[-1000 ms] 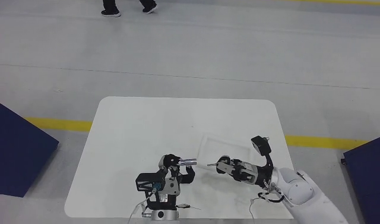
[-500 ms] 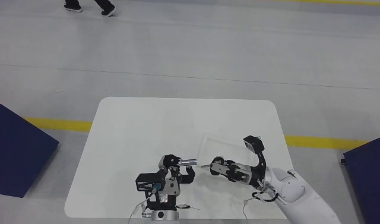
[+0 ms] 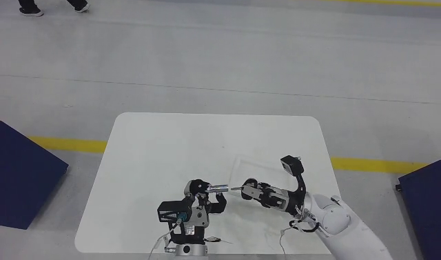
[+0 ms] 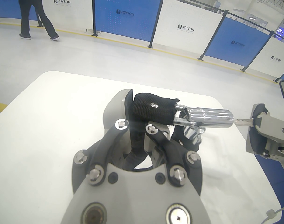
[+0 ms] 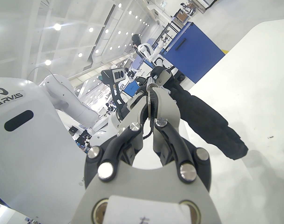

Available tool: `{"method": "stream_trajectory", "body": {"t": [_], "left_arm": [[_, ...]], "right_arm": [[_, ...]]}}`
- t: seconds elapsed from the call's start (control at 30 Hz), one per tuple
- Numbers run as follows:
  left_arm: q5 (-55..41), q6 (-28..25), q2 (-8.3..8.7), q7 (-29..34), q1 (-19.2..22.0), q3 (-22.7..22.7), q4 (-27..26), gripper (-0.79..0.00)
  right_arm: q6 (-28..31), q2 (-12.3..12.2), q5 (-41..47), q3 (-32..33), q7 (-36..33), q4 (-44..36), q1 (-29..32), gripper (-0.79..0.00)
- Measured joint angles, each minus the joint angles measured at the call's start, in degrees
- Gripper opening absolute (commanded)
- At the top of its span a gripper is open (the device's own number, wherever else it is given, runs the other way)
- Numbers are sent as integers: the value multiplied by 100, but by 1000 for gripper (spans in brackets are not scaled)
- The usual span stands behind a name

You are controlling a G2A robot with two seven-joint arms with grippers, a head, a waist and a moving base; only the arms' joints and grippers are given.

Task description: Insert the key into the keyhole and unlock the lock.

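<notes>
The left gripper (image 4: 177,124) has its fingers (image 4: 153,111) pressed onto the black fabric sleeve beside the shiny chrome cylindrical lock (image 4: 209,117). It holds the lock level in the air over the near middle of the white round-cornered table (image 4: 51,117), with the barrel's free end pointing right. The right gripper (image 5: 152,96) pinches the small flat silver key (image 4: 242,122) by its head. The blade tip is just short of the end of the barrel, and has not yet entered the keyhole.

The main risk, as I judge it, is a blade slightly off the slot's line, so that a push jams it or skids it across the chrome. The narrow pinch could let the key swivel. When the key is turned, the lock may twist with the fabric sleeve instead of unlocking.

The tabletop is plain and smooth. Around it lies a pale grey floor (image 3: 275,53) with yellow lines (image 3: 69,144), and blue and white barrier panels (image 4: 128,19) stand at the far side
</notes>
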State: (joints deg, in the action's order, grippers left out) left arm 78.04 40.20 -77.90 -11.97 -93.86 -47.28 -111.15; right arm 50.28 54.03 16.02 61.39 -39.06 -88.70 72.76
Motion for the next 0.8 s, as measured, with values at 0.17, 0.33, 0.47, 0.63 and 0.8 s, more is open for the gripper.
{"method": "stream_trajectory", "body": {"t": [0.17,0.33,0.47,0.63,0.8], "left_arm": [[0,0,0,0,0,0,0,-785],[0,0,0,0,0,0,0,-785],[0,0,0,0,0,0,0,-785],[0,0,0,0,0,0,0,-785],[0,0,0,0,0,0,0,-785]], "right_arm": [[-40,29,-40,-29,67,4,-1,-785],[-118,53,-118,-26,160,-17,18,-785],[-160,68,-192,-13,236,-58,50,-785],[-197,84,-236,5,284,-115,86,-785],[-295,94,-293,43,328,-172,134,-785]]}}
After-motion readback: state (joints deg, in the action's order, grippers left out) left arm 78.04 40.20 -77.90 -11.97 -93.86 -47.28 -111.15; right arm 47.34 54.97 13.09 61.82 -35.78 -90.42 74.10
